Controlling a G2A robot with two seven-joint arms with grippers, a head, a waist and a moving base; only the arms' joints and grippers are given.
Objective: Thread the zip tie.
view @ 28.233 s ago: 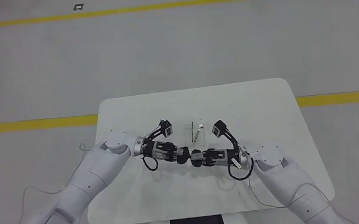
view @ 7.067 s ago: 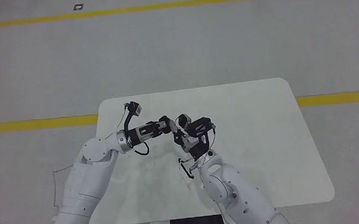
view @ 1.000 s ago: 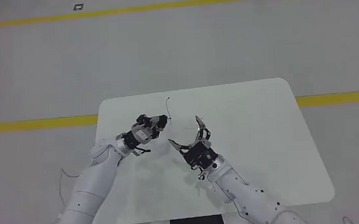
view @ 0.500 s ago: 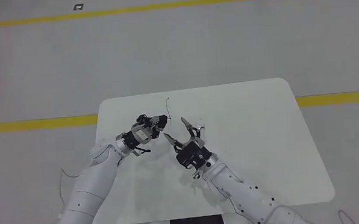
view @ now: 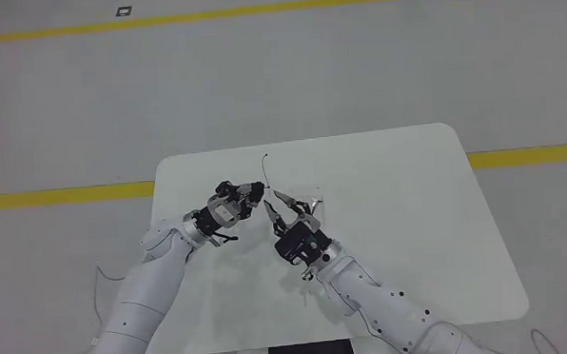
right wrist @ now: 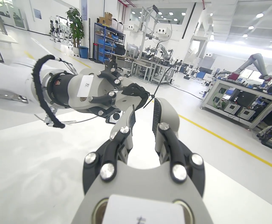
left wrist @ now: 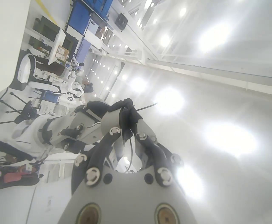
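Observation:
A thin black zip tie is pinched in my left gripper, which is shut on it near the tie's head. The strap curves up and away over the white table. In the left wrist view the left gripper is closed on the zip tie, whose end pokes out past the pads. My right gripper is open right beside the left gripper, and the tie's lower end lies between its ribbed fingertips. From above, the right gripper is nearly touching the left one.
Both arms come in from the table's near edge and meet left of centre. The rest of the tabletop is bare white surface, but for a small clear plastic stand beside my right gripper. Yellow floor lines run behind the table.
My right gripper has moved left and up toward the left gripper, and its fingers have narrowed around the tie's end. The left arm has stayed put with the zip tie.

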